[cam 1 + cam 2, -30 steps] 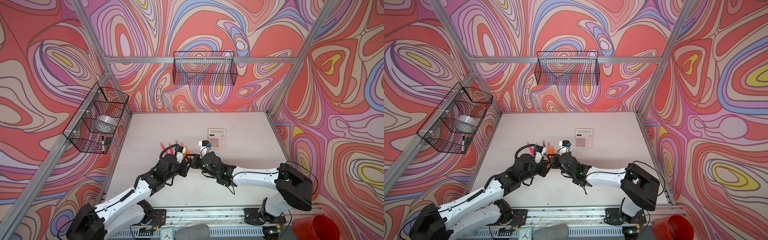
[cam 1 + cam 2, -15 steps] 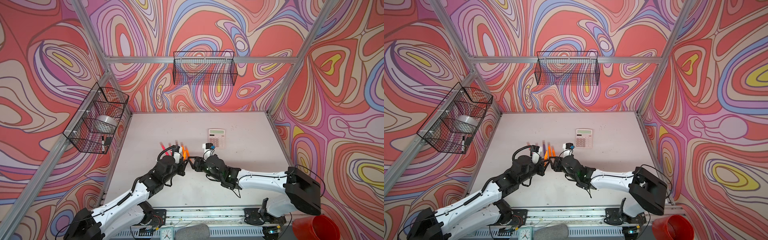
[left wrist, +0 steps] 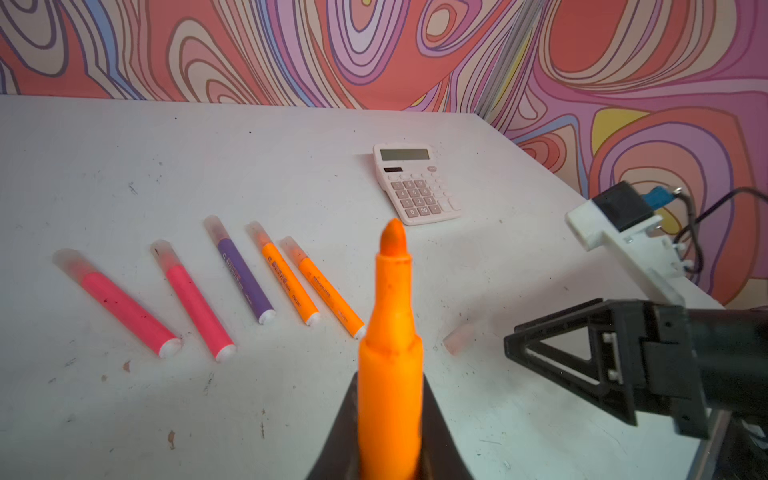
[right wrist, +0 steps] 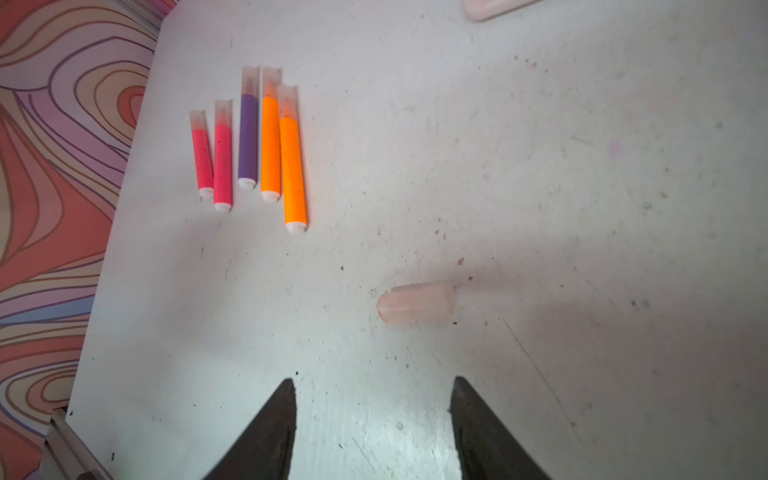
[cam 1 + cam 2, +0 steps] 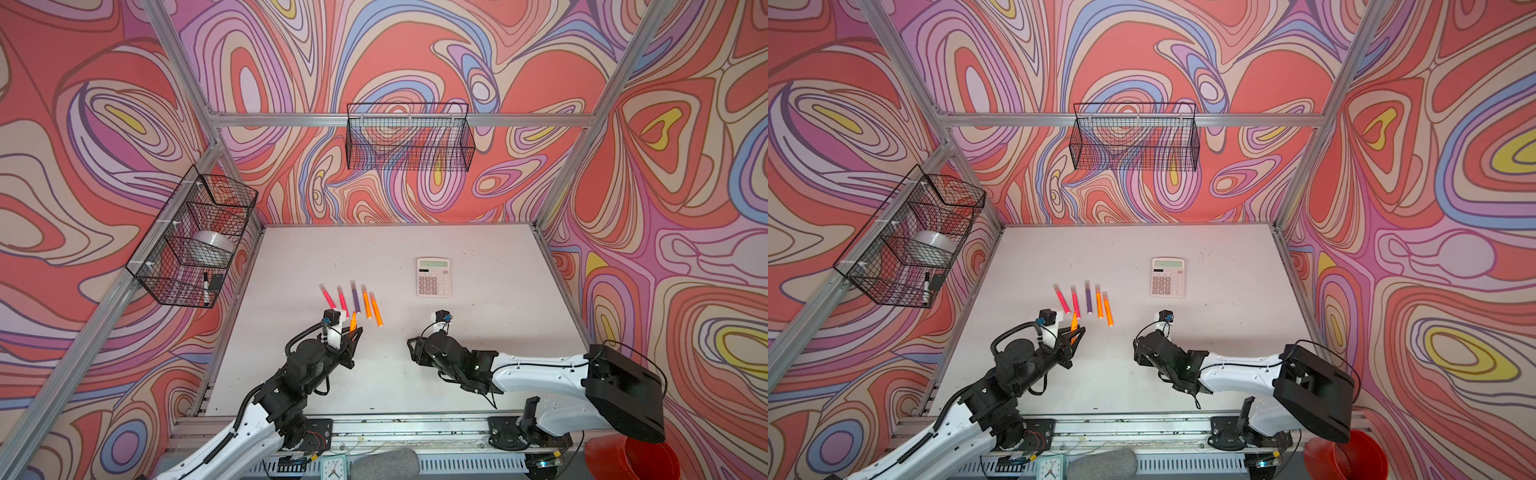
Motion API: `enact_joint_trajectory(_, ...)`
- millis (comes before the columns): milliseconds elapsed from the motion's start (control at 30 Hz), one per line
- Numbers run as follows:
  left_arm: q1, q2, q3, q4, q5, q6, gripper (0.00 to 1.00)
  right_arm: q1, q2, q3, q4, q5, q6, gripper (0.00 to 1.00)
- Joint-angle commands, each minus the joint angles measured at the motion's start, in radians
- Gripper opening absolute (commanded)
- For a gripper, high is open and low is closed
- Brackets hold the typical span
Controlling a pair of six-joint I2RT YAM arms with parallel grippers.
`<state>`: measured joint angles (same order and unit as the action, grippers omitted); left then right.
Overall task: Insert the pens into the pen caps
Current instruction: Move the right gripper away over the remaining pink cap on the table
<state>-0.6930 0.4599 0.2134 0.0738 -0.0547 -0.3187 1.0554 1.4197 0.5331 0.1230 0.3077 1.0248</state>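
Note:
My left gripper (image 3: 390,384) is shut on an uncapped orange pen (image 3: 392,316), whose bare tip points away from the wrist; in both top views it shows at the gripper (image 5: 353,328). My right gripper (image 4: 372,380) stands open with nothing between its fingers, over the bare table to the right of the left one (image 5: 411,352). One loose pale pen cap (image 4: 415,302) lies on its side on the table just beyond those fingers. Farther back lie two pink pens (image 5: 327,296), a purple pen (image 5: 355,299) and two orange pens (image 5: 376,309) in a row, each with a pale cap on.
A pink calculator (image 5: 434,277) lies behind my right gripper. Wire baskets hang on the left wall (image 5: 195,237) and the back wall (image 5: 409,137); the left one holds a black-and-white marker (image 5: 205,286). A red bucket (image 5: 631,457) stands off the table at the front right.
My right gripper has opened and drawn back to the right, away from the left gripper it was meeting. The left gripper keeps its hold on the orange pen.

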Motion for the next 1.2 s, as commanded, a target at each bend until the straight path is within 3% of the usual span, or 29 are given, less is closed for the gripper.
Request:
enact_joint_trajectory(0, 0.0, -0.012, -0.016, -0.031, -0.015, 0.019, 0.0, 0.005, 0.084, 0.033, 0.047, -0.04, 0.017, 0.61)
enact_joint_trajectory(400, 0.0, 0.083, 0.012, -0.012, 0.0, 0.021, 0.0, -0.004, 0.256, 0.184, -0.035, 0.047, -0.034, 0.6)
enact_joint_trajectory(867, 0.0, 0.082, 0.015, -0.016, -0.006, 0.018, 0.0, -0.047, 0.398, 0.331, -0.169, 0.091, -0.113, 0.57)
enact_joint_trajectory(1167, 0.001, 0.083, 0.017, -0.014, -0.013, 0.018, 0.0, -0.052, 0.344, 0.285, -0.195, 0.108, -0.085, 0.57)
